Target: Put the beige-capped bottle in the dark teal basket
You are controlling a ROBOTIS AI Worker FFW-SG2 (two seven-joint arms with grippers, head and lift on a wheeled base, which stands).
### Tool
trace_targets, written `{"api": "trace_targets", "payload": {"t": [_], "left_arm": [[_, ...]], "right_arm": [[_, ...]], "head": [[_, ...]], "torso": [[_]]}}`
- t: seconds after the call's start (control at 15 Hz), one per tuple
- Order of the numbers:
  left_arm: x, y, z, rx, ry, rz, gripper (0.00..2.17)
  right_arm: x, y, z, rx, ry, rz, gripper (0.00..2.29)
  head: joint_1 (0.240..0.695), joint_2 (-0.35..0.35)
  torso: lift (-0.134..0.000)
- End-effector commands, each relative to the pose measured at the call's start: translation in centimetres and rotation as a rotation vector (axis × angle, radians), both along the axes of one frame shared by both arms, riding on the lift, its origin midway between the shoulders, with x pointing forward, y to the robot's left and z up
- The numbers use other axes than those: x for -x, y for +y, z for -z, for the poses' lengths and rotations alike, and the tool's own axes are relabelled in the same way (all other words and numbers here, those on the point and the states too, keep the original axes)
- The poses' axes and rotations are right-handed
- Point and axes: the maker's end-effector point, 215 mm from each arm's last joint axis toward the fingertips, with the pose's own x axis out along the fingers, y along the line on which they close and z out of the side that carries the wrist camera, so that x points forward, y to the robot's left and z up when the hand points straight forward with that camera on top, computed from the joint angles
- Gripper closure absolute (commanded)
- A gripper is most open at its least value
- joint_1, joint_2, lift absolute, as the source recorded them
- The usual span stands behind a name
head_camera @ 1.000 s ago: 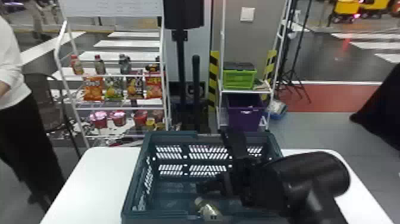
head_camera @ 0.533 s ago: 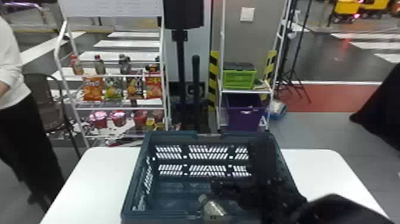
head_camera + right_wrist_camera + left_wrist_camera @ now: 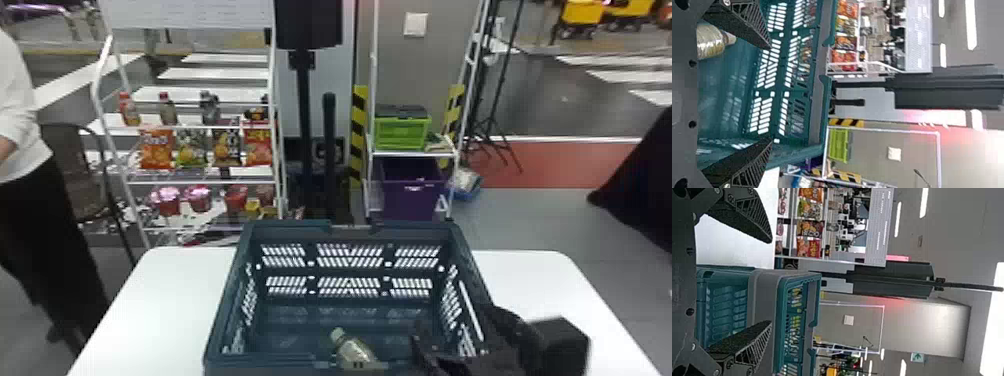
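Beige cap (image 3: 338, 334) towards the basket's (image 3: 420, 231) far wall, the bottle (image 3: 354, 351) lies inside, left of the spread, empty right gripper (image 3: 770, 93).

Behind a white table (image 3: 160, 300), a white rack (image 3: 175, 183) holds bottles (image 3: 168, 111) above bagged snacks (image 3: 156, 150) and, lower, what look like lidded red cups (image 3: 199, 198), while another rack (image 3: 415, 154) to its right carries a green crate (image 3: 401, 133) over a purple bin (image 3: 412, 197), near a black tripod (image 3: 486, 122).
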Motion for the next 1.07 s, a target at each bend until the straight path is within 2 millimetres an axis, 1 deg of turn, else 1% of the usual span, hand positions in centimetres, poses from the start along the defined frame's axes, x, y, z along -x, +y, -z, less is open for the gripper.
{"api": "trace_targets", "payload": {"t": [0.0,0.07,0.2,0.33,0.4,0.53,0.73,1.0], "left_arm": [[0.0,-0.1,0.0,0.000,0.000,0.003,0.16],[-0.1,-0.1,-0.1,-0.001,0.000,0.004,0.16],[-0.1,-0.2,-0.1,-0.001,0.000,0.007,0.16],[-0.2,-0.2,-0.2,-0.002,-0.003,0.008,0.16],[-0.3,-0.2,-0.1,-0.003,-0.002,0.008,0.16],[-0.4,-0.3,-0.1,-0.003,0.004,0.010,0.16],[-0.5,-0.4,-0.1,-0.002,0.004,0.011,0.16],[-0.5,-0.3,-0.2,-0.003,0.002,0.008,0.16]], "right_arm": [[2.5,-2.7,-0.4,-0.024,-0.083,0.046,0.04],[3.3,-3.5,-0.7,-0.031,-0.108,0.059,0.04],[5.3,-4.5,-0.4,-0.041,-0.138,0.075,0.04],[7.2,-4.9,0.9,-0.048,-0.150,0.083,0.04],[7.8,-5.1,1.5,-0.057,-0.148,0.085,0.04],[8.6,-5.9,2.1,-0.080,-0.146,0.092,0.04],[9.5,-6.1,2.6,-0.082,-0.147,0.094,0.04],[10.2,-6.4,3.1,-0.094,-0.149,0.076,0.05]], "head": [[0.499,0.000],[0.499,0.000],[0.499,0.000],[0.499,0.000],[0.499,0.000],[0.499,0.000],[0.499,0.000],[0.499,0.000]], "torso": [[0.000],[0.000],[0.000],[0.000],[0.000],[0.000],[0.000],[0.000]]}}
